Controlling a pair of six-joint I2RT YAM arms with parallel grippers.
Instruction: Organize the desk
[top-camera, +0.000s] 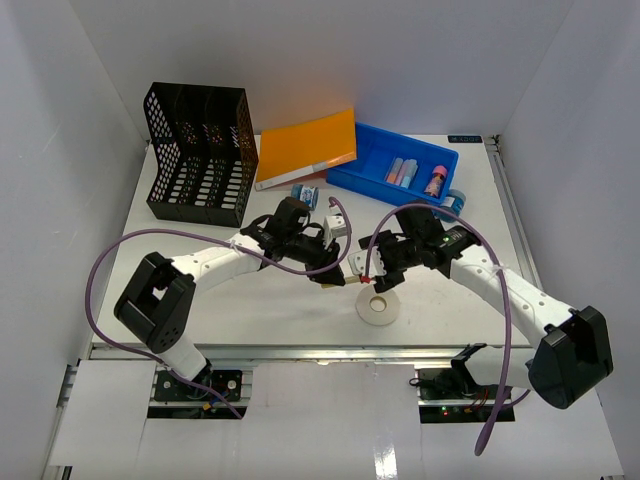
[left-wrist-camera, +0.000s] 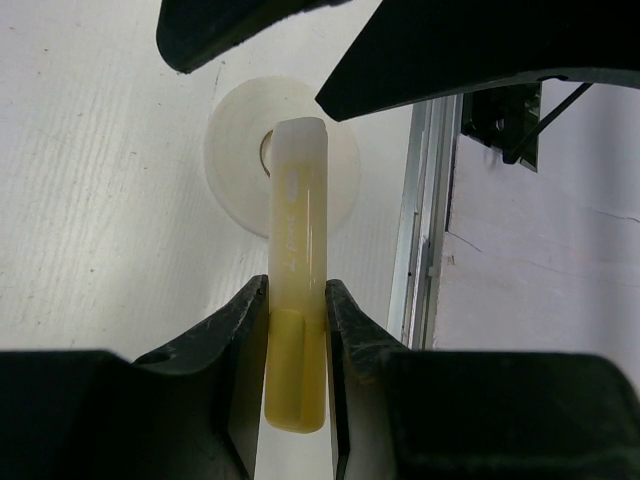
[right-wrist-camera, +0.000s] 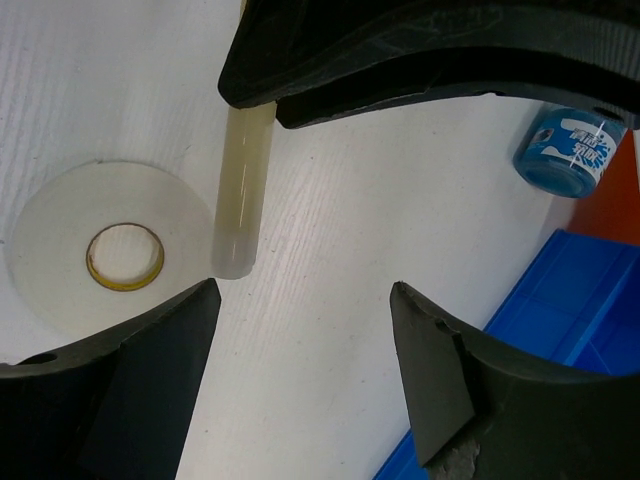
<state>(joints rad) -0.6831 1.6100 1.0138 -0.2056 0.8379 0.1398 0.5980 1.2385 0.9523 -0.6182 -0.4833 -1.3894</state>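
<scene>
My left gripper (left-wrist-camera: 297, 300) is shut on the yellow base of a glue stick (left-wrist-camera: 297, 230), whose pale capped end points away from it. The stick hangs above the white desk (top-camera: 300, 320), over a white tape roll (left-wrist-camera: 235, 160). In the top view the two grippers meet mid-desk, with the left gripper (top-camera: 335, 275) facing the right gripper (top-camera: 378, 272). My right gripper (right-wrist-camera: 305, 300) is open with only bare desk between its fingertips. The capped end of the stick (right-wrist-camera: 243, 190) sits just beyond its left fingertip, outside the gap. The tape roll (right-wrist-camera: 60, 230) lies flat to the left.
A blue tray (top-camera: 395, 165) with small bottles stands at the back right, with an orange folder (top-camera: 308, 145) beside it and a black file rack (top-camera: 200, 150) at the back left. Small blue jars (top-camera: 305, 195) (right-wrist-camera: 565, 150) stand near the tray. An aluminium rail (left-wrist-camera: 425, 220) edges the desk.
</scene>
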